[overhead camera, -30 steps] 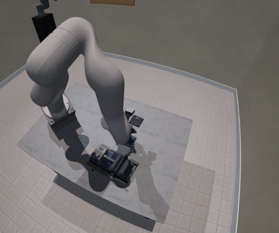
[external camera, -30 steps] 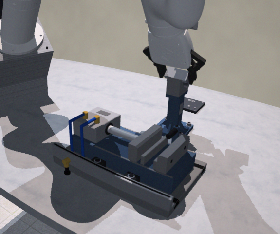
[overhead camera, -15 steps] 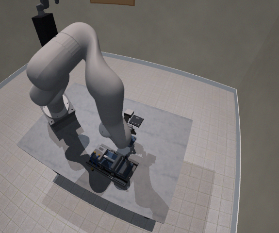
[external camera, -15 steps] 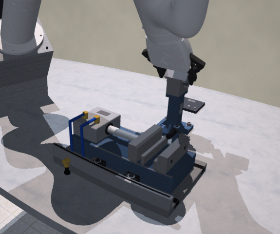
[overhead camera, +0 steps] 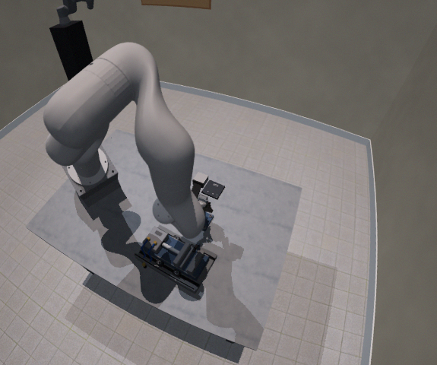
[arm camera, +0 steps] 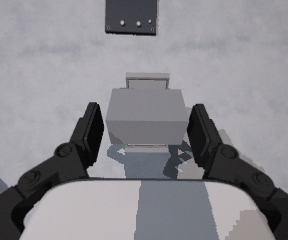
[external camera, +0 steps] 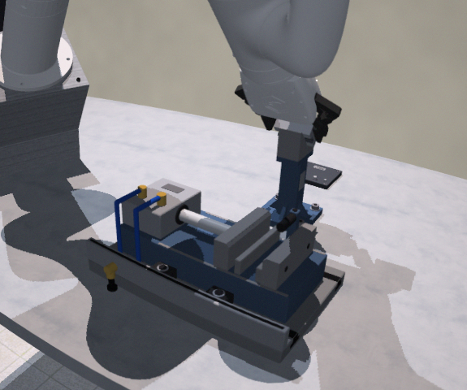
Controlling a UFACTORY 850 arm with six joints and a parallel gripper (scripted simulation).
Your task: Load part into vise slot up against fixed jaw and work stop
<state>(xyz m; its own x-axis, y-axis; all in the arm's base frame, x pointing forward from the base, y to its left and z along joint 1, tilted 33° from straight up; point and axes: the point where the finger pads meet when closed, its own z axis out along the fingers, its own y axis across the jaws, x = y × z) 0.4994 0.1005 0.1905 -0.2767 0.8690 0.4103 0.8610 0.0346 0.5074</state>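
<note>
The part, a grey block [external camera: 292, 145], sits on top of the blue V-block post [external camera: 291, 184] behind the vise. In the wrist view the block [arm camera: 146, 116] lies between my fingers. My gripper [arm camera: 145, 115] is open, with one finger on each side of the block and close to its faces; it also shows in the exterior view [external camera: 296, 124]. The dark infeed plate [external camera: 323, 174] is bare, and it also shows in the wrist view [arm camera: 131, 16]. The vise is open: moving jaw [external camera: 241, 235], fixed jaw [external camera: 286, 257], low bars [external camera: 255, 253] between them, work stop [external camera: 286, 221]. I cannot see the slot.
The air cylinder [external camera: 162, 210] with blue hoses stands at the vise's left end. A long grey rail [external camera: 191, 297] runs along the front of the base. The arm's pedestal [external camera: 28, 109] is at the far left. Nothing stands beside the infeed plate.
</note>
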